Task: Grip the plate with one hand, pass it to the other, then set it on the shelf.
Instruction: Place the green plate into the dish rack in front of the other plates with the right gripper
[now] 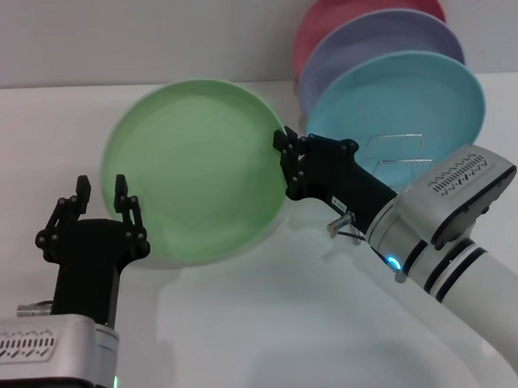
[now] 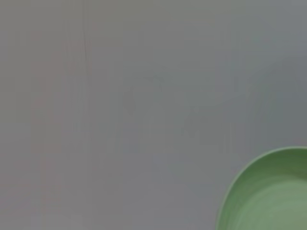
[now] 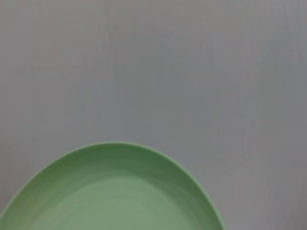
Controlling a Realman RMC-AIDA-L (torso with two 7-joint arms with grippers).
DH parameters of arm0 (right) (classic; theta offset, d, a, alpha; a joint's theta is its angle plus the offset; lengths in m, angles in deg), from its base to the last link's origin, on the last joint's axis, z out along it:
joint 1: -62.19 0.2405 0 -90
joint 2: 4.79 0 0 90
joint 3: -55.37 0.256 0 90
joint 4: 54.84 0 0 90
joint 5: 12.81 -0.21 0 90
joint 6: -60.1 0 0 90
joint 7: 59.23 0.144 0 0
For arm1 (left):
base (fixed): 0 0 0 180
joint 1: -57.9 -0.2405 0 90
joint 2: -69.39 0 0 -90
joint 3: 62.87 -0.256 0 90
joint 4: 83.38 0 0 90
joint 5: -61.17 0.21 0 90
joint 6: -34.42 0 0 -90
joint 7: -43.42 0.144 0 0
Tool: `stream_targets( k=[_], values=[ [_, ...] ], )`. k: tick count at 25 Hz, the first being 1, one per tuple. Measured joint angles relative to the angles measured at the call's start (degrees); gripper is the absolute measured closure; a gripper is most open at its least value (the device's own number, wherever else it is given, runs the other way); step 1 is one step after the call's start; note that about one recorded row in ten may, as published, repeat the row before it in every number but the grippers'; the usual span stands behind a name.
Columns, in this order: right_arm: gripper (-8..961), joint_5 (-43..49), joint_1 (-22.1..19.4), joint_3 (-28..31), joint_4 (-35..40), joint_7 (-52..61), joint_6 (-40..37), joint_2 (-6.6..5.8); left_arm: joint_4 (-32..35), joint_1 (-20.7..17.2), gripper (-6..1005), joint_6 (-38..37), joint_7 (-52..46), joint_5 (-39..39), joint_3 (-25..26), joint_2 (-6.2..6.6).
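Note:
The pale green plate (image 1: 194, 171) is held up off the white table, tilted with its face toward me. My right gripper (image 1: 286, 163) is shut on its right rim. My left gripper (image 1: 101, 189) is open at the plate's lower left rim, one finger in front of the plate and the other outside it; I cannot tell if it touches. The plate also shows in the left wrist view (image 2: 268, 196) and the right wrist view (image 3: 115, 191). The wire shelf (image 1: 400, 149) stands at the back right, behind my right arm.
A light blue plate (image 1: 400, 100), a lavender plate (image 1: 381, 36) and a pink plate (image 1: 355, 8) stand upright in the shelf. The white table (image 1: 247, 331) lies below the arms.

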Motion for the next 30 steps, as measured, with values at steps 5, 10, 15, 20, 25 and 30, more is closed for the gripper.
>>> stream_targets(
  k=[5, 10, 15, 20, 25, 30],
  values=[
    [934, 0.0, -0.1, 0.0, 0.1, -0.4, -0.2, 0.0, -1.4, -1.4, 673, -1.6, -7.0, 4.8, 0.3, 0.33],
    [933, 0.0, -1.5, -0.1, -0.1, -2.2, -4.5, -0.07, -4.1, -3.1, 551, -7.3, -15.5, 9.8, 0.6, 0.67],
    [933, 0.1, -5.7, -0.3, -0.5, -5.1, -15.9, -0.42, -15.1, -3.4, 496, -19.3, -39.7, 14.2, 1.8, 1.33],
    [933, 0.1, -11.2, -0.1, 0.6, -8.4, -29.4, -0.57, -28.5, -0.6, 490, -23.0, -56.2, 16.5, 3.6, 0.17],
    [933, -0.3, -15.6, 0.0, 5.6, -9.0, -40.6, -0.65, -32.3, 1.5, 488, -22.5, -61.5, 16.3, 3.7, 0.2],
    [934, -0.4, -17.7, 2.1, 11.2, -9.1, -45.4, -0.62, -32.9, 1.9, 487, -22.2, -64.1, 16.6, 3.7, 0.35]
  ],
)
